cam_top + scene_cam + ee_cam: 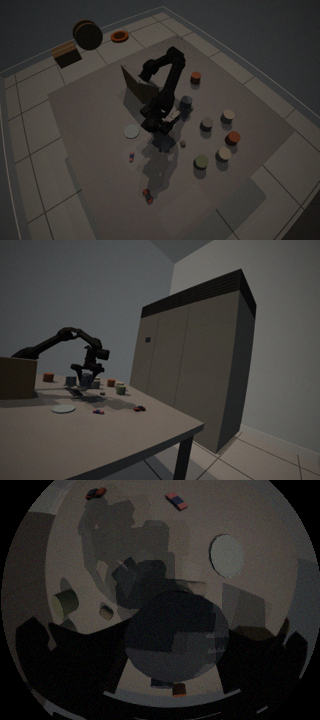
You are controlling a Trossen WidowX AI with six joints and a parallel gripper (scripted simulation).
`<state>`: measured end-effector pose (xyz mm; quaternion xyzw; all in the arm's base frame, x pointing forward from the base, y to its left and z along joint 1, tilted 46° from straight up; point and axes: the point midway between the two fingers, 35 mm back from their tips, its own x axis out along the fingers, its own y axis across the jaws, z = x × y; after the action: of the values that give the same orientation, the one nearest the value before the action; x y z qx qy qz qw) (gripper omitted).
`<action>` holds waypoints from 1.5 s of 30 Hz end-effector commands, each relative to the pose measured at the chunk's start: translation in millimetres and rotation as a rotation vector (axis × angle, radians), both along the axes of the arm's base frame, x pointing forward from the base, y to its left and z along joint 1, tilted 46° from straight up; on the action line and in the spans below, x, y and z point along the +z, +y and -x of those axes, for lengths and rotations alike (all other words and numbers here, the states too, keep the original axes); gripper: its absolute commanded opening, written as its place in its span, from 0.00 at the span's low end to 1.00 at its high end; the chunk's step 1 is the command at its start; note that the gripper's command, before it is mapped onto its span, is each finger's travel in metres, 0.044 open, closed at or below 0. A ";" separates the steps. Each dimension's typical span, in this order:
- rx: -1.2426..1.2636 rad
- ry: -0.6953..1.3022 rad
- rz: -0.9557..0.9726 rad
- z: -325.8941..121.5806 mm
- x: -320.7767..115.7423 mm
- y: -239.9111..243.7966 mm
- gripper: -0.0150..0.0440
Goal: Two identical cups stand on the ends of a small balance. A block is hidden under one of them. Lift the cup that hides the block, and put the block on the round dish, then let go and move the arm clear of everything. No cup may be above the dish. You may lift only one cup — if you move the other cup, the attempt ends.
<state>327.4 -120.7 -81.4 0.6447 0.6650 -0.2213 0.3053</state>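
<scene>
Gripper [169,124] [87,380] [174,622] closed on one blue-grey cup [86,379] [176,636], apparently just raised; the other cup [186,102] [70,380] stands beside it on the balance [191,108] [67,385]. Block not discernible in this dim view. Dish [131,131] [63,408] [227,556], apart from the gripper, bears nothing; transfer and withdrawal remain.

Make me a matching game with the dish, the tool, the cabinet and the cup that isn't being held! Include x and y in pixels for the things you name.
Things:
1. dish [131,131] [63,408] [227,556]
2. tool [165,128] [86,380] [174,622]
3. cabinet [206,356]
4. free cup [186,102] [70,380] [161,683]

Places, looks or states:
A. tall, with a dark top
B. on the balance [191,109] [82,388]
C. shut on the held cup [85,381] [176,630]
D. round, pale and flat on the table [103,155] [129,433] [200,525]

Right pairs: 1-D, 2-C, 3-A, 4-B
</scene>
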 end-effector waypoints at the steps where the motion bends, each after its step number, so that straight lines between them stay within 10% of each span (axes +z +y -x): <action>1: -0.012 -0.024 0.033 -2.7 4.6 -16.6 0.25; 45: -0.008 -0.011 0.017 6.0 37.6 -42.6 0.25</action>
<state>321.5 -163.4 -43.3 0.6456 0.6590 -0.2242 0.3142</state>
